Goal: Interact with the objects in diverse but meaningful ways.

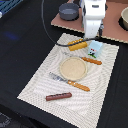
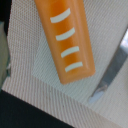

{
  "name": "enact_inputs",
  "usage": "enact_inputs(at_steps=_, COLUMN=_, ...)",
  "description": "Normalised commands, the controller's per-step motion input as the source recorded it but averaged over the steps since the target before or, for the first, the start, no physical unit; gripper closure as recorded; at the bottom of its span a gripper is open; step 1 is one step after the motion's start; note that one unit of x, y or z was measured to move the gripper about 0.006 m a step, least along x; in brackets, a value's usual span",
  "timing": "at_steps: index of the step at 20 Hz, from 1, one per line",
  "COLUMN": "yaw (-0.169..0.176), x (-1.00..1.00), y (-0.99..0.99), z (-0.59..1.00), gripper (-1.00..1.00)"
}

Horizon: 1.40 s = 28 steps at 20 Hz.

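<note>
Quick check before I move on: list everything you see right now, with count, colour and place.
Placemat: 1, striped beige, on the dark table.
Plate: 1, tan, middle of the placemat.
Bread block: 1, yellow-orange with pale stripes, far end of the placemat, under the arm.
Carton: 1, pale blue, beside the bread block, toward the exterior view's right.
Sausage: 1, brown, near end of the placemat.
Utensils: 2, orange handles, one in front of the plate, one behind it.
Saucepan: 1, grey, on the brown board.
Pot: 1, at the exterior view's right edge.
Arm: 1, white, above the bread block; gripper fingers not visible.
</note>
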Motion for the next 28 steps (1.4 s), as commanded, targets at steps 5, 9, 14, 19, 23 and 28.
enact_inputs(at_steps=5, yaw=0.055, x=-0.4, y=0.16, z=-0.41, gripper=-1.0)
enact_inputs(at_steps=9, yaw=0.042, x=-0.39, y=0.1, z=-0.4, gripper=-1.0)
enact_inputs(at_steps=14, yaw=0.039, x=-0.36, y=0.04, z=-0.39, gripper=-1.0)
enact_inputs(at_steps=19, yaw=0.035, x=-0.27, y=0.0, z=-0.35, gripper=1.0)
enact_inputs(at_steps=23, yaw=0.032, x=-0.23, y=0.0, z=-0.33, gripper=1.0)
enact_inputs(at_steps=28, yaw=0.031, x=-0.24, y=0.0, z=-0.29, gripper=1.0)
